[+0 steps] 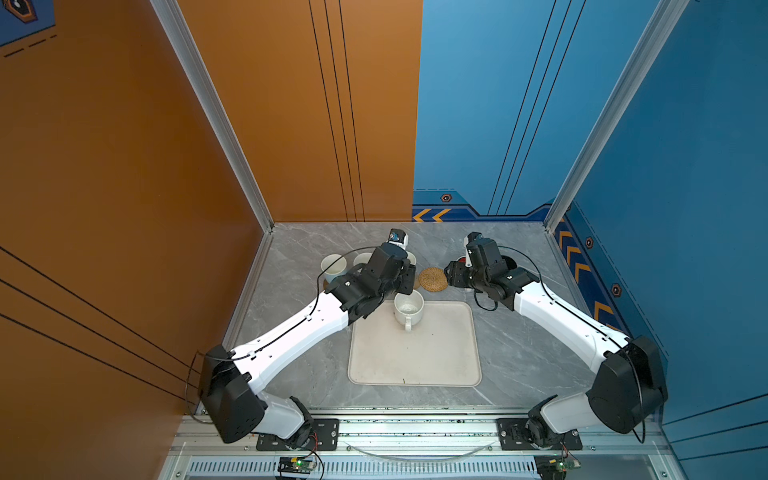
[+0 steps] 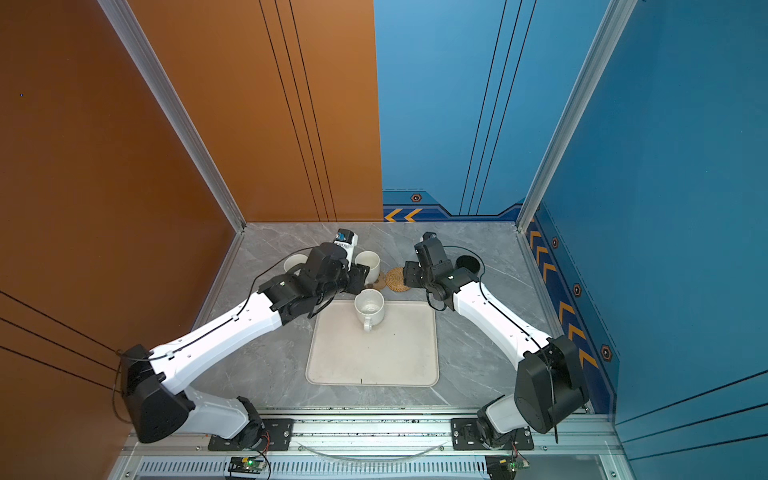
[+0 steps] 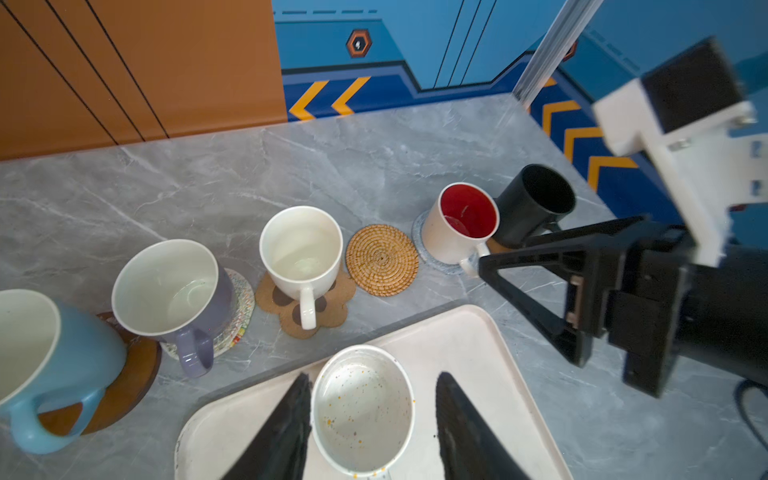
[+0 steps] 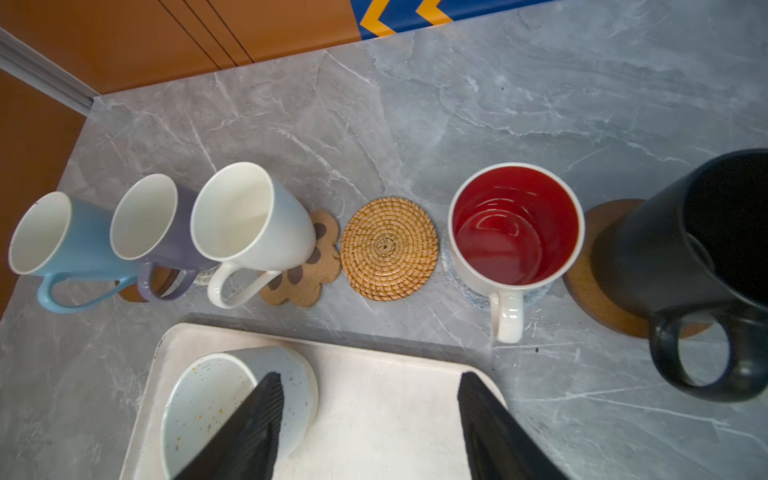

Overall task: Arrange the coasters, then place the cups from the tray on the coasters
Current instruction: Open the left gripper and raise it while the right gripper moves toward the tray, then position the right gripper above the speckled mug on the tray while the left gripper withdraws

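Grey marble desk (image 3: 208,174): six coasters (image 3: 286,299) in one row, five carrying cups (image 3: 301,245); rattan coaster (image 3: 382,259) bare, frame centre. Sixth cup (image 3: 363,409) stands on one tray (image 3: 478,353), lower centre, well below the spread jaws of left end effector (image 3: 374,376). Right end effector (image 4: 370,376) spread, empty.

Robot test booth: painted panels (image 1: 291,124), aluminium frame (image 1: 220,124), marble tabletop (image 1: 519,353).

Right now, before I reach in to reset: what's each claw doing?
Left claw: open, in the air well above the speckled mug on the tray, not clamped.
Right claw: open, empty.
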`<state>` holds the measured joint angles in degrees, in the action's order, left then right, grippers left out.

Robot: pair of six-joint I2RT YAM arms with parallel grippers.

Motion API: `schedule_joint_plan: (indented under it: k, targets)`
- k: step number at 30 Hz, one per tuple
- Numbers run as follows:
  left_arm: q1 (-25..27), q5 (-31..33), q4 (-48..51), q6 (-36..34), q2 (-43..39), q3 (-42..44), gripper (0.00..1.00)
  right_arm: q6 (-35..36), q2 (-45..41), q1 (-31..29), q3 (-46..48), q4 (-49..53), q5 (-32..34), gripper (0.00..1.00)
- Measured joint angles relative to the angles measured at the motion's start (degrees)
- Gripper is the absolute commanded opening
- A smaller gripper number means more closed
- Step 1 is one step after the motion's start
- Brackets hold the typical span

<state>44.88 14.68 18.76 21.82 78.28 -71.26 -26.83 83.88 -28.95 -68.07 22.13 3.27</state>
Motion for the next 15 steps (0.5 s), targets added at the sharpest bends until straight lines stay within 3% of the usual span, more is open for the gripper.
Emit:
schedule_joint_plan:
  k: [11, 15]
  targets:
    - [6.0, 5.4, -8.9, -2.4, -13.6, 9.6, 0.66, 0.9, -0.1, -9.0, -5.7, 4.7, 3.6, 0.66]
    - [6.7, 6.5, -10.8, -3.8, -15.5, 13.2, 0.78, 1.0, 0.8, -14.2, -7.1, 6.4, 4.8, 0.66]
